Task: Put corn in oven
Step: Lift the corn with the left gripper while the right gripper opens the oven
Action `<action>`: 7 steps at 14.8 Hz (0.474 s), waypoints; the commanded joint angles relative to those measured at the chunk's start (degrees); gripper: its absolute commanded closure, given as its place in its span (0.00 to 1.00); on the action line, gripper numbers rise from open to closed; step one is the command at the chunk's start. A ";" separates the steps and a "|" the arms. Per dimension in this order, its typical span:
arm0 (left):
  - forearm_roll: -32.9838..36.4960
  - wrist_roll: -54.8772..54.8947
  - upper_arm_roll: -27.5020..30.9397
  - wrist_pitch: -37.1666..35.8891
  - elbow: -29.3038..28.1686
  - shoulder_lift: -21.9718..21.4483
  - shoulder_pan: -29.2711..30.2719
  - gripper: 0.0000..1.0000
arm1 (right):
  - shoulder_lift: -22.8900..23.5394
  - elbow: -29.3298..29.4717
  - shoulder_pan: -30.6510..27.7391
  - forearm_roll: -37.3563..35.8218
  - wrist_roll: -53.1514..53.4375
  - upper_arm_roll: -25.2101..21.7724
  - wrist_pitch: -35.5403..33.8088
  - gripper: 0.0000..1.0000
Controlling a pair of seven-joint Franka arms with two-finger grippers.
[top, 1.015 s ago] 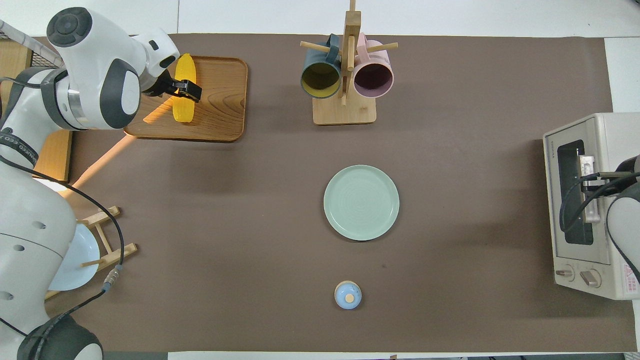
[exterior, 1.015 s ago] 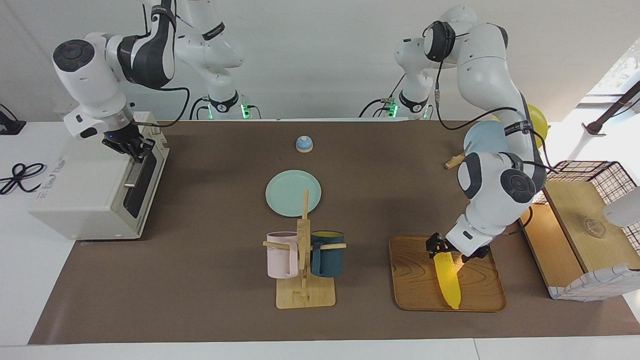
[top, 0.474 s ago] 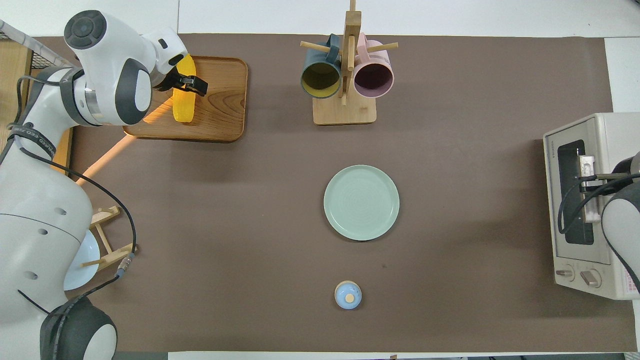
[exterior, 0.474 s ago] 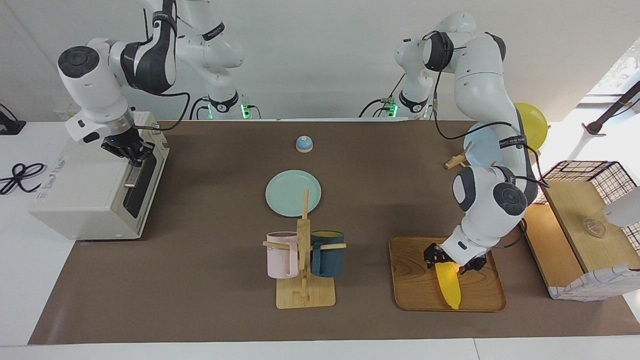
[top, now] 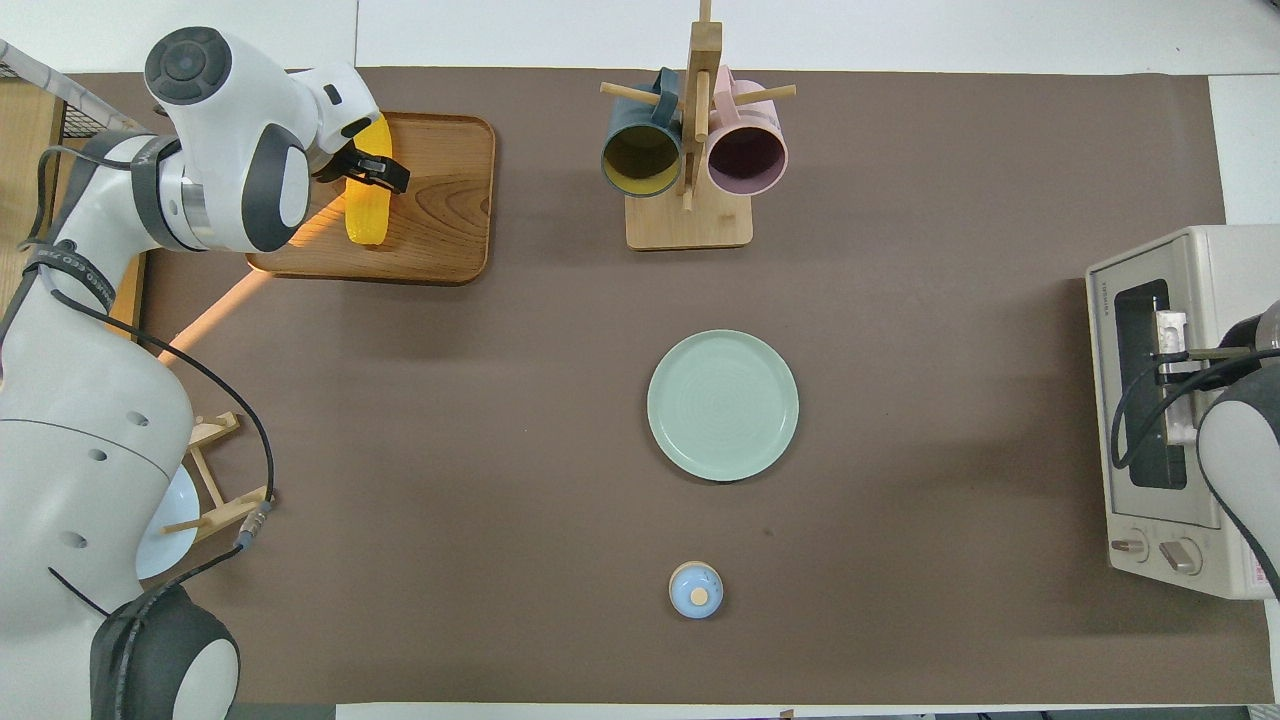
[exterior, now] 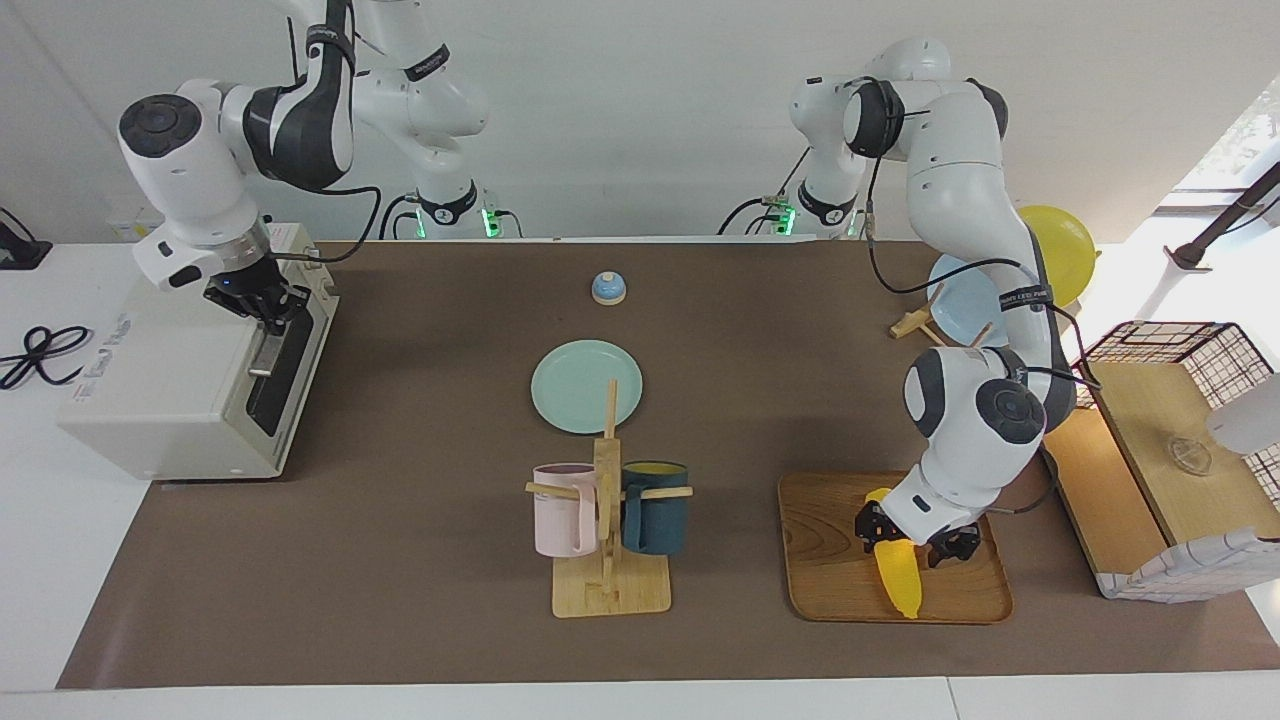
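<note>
On the wooden tray point(exterior: 830, 560) at the left arm's end: corn point(exterior: 897, 578), lying flat, straddled mid-cob by the left gripper point(exterior: 908, 537) — whether its jaws grip yet, cannot tell. Step: pickup; next, a firm pinch, then a lift. Right gripper point(exterior: 268, 312), fingertips pressed together, at the closed oven point(exterior: 150, 390) door's handle — door needs opening. Oven lettering unreadable.

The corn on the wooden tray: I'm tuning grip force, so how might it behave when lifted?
The corn is a tapered cob with a rounded body, so it could roll on the tray if nudged. It looks stiff, unlikely to sag. The left gripper straddles its middle, so either end may droop or pivot when it is lifted.
</note>
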 commanded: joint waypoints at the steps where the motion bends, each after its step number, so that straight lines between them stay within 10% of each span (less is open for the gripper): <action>1: 0.84 0.60 -0.05 -0.01 1.94 1.25 0.26 0.83 | 3.39 -4.42 -0.21 2.16 1.53 0.55 6.87 1.00; 2: 0.40 0.52 -0.14 -0.28 1.94 1.08 0.17 1.00 | 4.00 -4.51 0.76 2.69 2.76 0.55 7.66 1.00; 7: -7.05 -0.88 0.30 -7.64 1.94 -4.27 -0.62 1.00 | 6.47 -4.59 2.35 4.53 5.23 0.55 10.03 1.00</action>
